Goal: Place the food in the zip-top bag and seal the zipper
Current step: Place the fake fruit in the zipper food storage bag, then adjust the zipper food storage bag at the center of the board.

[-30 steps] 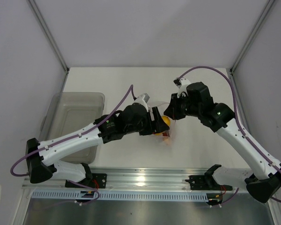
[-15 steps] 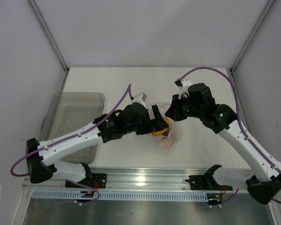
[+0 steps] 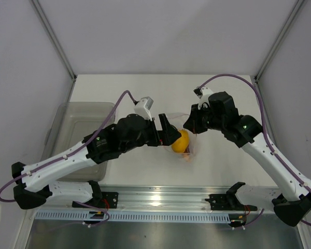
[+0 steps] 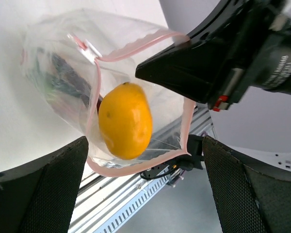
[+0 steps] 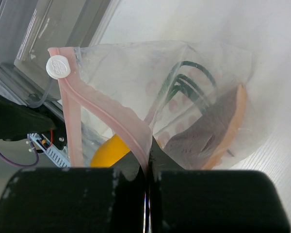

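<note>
The clear zip-top bag (image 4: 63,68) hangs open with its mouth toward my left gripper. A round yellow lemon (image 4: 125,127) sits in the mouth, inside the pinkish-red zipper (image 4: 136,43) loop. Green stems (image 5: 189,80) and a dark red-orange piece (image 5: 208,136) lie deeper in the bag (image 5: 136,73). My left gripper (image 4: 145,194) is open and empty, just left of the lemon (image 3: 180,141) in the top view. My right gripper (image 5: 146,167) is shut on the zipper strip (image 5: 70,121) and holds the bag up off the table (image 3: 223,166).
A translucent grey bin (image 3: 83,116) stands at the table's left, partly under my left arm. A metal rail (image 3: 160,197) runs along the near edge. White walls close in the back and sides.
My left gripper has pulled back to the left and let go of the lemon, which now rests in the bag's mouth. The right gripper has kept its hold on the zipper edge.
</note>
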`<control>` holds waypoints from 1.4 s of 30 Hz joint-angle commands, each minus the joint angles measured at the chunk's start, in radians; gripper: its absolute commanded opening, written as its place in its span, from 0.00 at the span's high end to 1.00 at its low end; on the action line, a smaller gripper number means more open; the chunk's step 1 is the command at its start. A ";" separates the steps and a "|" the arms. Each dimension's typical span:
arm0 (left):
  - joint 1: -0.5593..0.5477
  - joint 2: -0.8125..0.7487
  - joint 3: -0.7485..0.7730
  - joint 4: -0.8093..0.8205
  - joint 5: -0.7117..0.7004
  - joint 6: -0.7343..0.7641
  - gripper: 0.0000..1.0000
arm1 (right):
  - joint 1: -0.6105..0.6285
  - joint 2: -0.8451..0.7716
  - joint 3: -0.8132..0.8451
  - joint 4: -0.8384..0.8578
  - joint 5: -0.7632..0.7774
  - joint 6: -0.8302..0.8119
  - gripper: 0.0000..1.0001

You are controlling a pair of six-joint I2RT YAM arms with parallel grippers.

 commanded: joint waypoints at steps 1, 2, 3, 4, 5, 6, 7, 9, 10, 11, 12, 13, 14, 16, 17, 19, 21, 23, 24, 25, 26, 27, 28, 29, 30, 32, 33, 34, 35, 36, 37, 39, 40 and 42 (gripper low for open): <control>-0.007 -0.059 -0.002 -0.003 -0.059 0.039 0.01 | -0.006 -0.016 0.004 0.019 0.005 -0.012 1.00; -0.007 -0.065 -0.006 -0.008 -0.065 0.030 0.01 | -0.006 -0.016 0.004 0.021 0.004 -0.013 1.00; -0.007 -0.074 -0.015 -0.016 -0.070 0.023 0.00 | -0.008 -0.015 0.005 0.021 0.001 -0.010 1.00; -0.007 -0.074 -0.028 -0.026 -0.079 0.013 0.00 | -0.008 -0.018 0.007 0.021 -0.002 -0.009 1.00; -0.006 -0.071 -0.037 -0.051 -0.082 -0.010 0.01 | -0.008 -0.018 0.007 0.021 -0.005 -0.009 1.00; -0.007 -0.067 -0.038 -0.057 -0.085 -0.016 0.01 | -0.008 -0.021 0.008 0.021 -0.005 -0.006 1.00; -0.007 -0.056 -0.048 -0.060 -0.087 -0.024 0.01 | -0.008 -0.021 0.008 0.021 -0.007 -0.004 1.00; -0.007 -0.042 -0.068 -0.063 -0.084 -0.041 0.03 | -0.008 -0.021 0.010 0.018 -0.007 -0.002 1.00; -0.007 -0.030 -0.087 -0.062 -0.085 -0.046 0.05 | -0.008 -0.021 0.011 0.016 -0.007 -0.004 1.00; -0.007 -0.025 -0.094 -0.063 -0.088 -0.059 0.07 | -0.008 -0.023 0.011 0.013 -0.007 -0.004 1.00; -0.007 -0.024 -0.101 -0.062 -0.091 -0.067 0.11 | -0.008 -0.024 0.011 0.013 -0.005 -0.004 1.00; -0.007 -0.024 -0.123 -0.057 -0.091 -0.075 0.14 | -0.008 -0.029 0.010 0.009 -0.005 -0.002 1.00; -0.006 -0.024 -0.132 -0.045 -0.082 -0.073 0.17 | -0.008 -0.032 0.008 0.010 -0.004 -0.002 1.00; -0.006 -0.024 -0.135 -0.014 -0.073 -0.067 0.29 | -0.009 -0.033 0.004 0.010 -0.004 -0.001 1.00; -0.006 -0.015 -0.132 -0.010 -0.064 -0.061 0.34 | -0.008 -0.035 0.002 0.012 -0.004 0.001 1.00; -0.006 -0.001 -0.117 -0.003 -0.054 -0.052 0.44 | -0.008 -0.036 0.001 0.013 -0.007 0.002 1.00; -0.003 0.024 -0.091 0.001 -0.035 -0.040 0.56 | -0.008 -0.036 -0.001 0.012 -0.008 0.005 1.00; 0.002 0.039 -0.075 0.006 -0.021 -0.029 0.68 | -0.009 -0.042 0.002 0.008 -0.008 0.005 1.00; 0.006 0.051 -0.048 0.001 -0.018 -0.024 0.79 | -0.009 -0.044 0.004 0.005 -0.005 0.005 1.00; 0.008 0.056 -0.039 -0.002 -0.015 -0.012 0.87 | -0.008 -0.046 0.005 -0.001 -0.004 0.004 1.00; 0.014 0.061 -0.019 -0.003 -0.005 -0.009 0.97 | -0.009 -0.049 0.007 -0.004 -0.002 0.004 1.00; 0.023 0.065 -0.008 -0.006 0.004 -0.006 0.99 | -0.009 -0.055 0.011 -0.007 -0.001 0.004 1.00; 0.026 0.070 0.023 -0.008 0.019 0.000 0.99 | -0.009 -0.058 0.011 -0.016 -0.004 -0.001 1.00; 0.028 0.071 0.037 -0.013 0.024 0.014 0.99 | -0.009 -0.058 0.014 -0.019 -0.007 -0.002 1.00; 0.033 0.073 0.049 -0.017 0.025 0.023 0.99 | -0.009 -0.059 0.017 -0.024 -0.016 -0.007 1.00; 0.036 0.078 0.098 -0.019 0.047 0.062 0.99 | -0.009 -0.055 0.027 -0.045 -0.035 -0.016 1.00; 0.046 0.081 0.112 -0.013 0.067 0.078 1.00 | -0.009 -0.056 0.030 -0.051 -0.036 -0.018 1.00; 0.052 0.091 0.154 -0.008 0.117 0.111 0.99 | -0.009 -0.058 0.033 -0.060 -0.044 -0.015 1.00; 0.062 0.096 0.168 0.000 0.143 0.129 0.99 | -0.009 -0.061 0.037 -0.064 -0.051 -0.012 1.00; 0.065 0.107 0.202 0.003 0.169 0.144 1.00 | -0.009 -0.064 0.042 -0.065 -0.061 -0.003 1.00; 0.068 0.128 0.239 0.003 0.223 0.178 1.00 | -0.009 -0.067 0.057 -0.065 -0.070 0.025 1.00; 0.069 0.160 0.289 -0.005 0.280 0.206 0.99 | -0.008 -0.067 0.071 -0.062 -0.107 0.068 1.00; 0.069 0.179 0.307 -0.011 0.306 0.230 1.00 | -0.008 -0.069 0.074 -0.047 -0.122 0.095 1.00; 0.069 0.226 0.347 -0.028 0.355 0.238 0.99 | -0.008 -0.070 0.070 -0.025 -0.165 0.174 1.00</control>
